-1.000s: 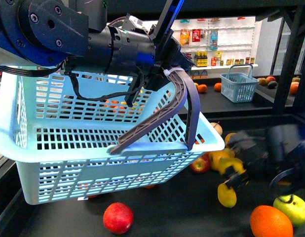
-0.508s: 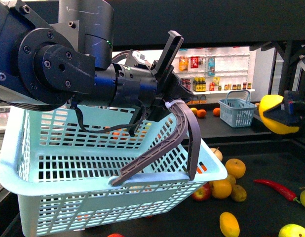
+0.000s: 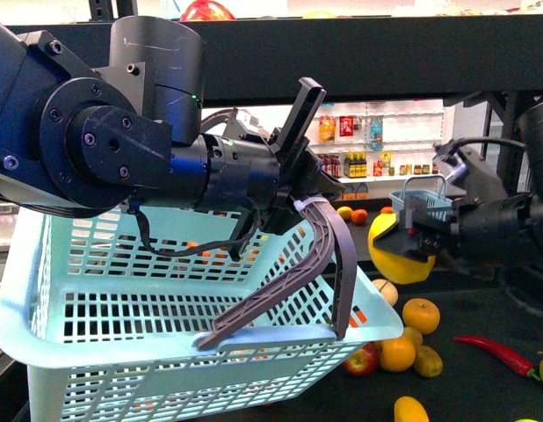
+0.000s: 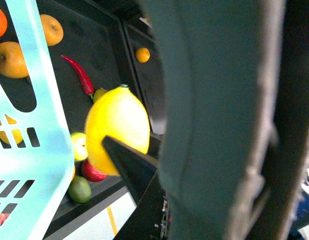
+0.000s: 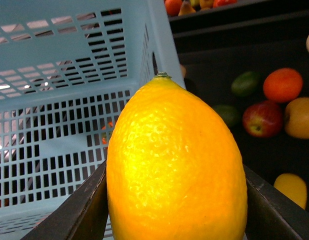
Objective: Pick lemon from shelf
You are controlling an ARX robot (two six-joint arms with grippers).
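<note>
Black metal-framed shelf [image 3: 482,303] trays hold loose fruit; above them the right tool [image 3: 403,251] pinches the bright yellow oval lemon [image 3: 386,261] beside a pale blue plastic basket [image 3: 122,290] hanging from the clamped left tool [image 3: 293,189].

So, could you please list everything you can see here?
lemon: one, yellow, held above shelf
basket: one, light blue, hanging by grey handle
oranges: two, orange, shelf, under lemon
apple: one, red, shelf, beside basket
chilli: one, red, shelf, right
small basket: one, blue, far counter
shelf: one, black, ahead
left end effector: one, black, at basket handle
right end effector: one, black, shut on lemon
</note>
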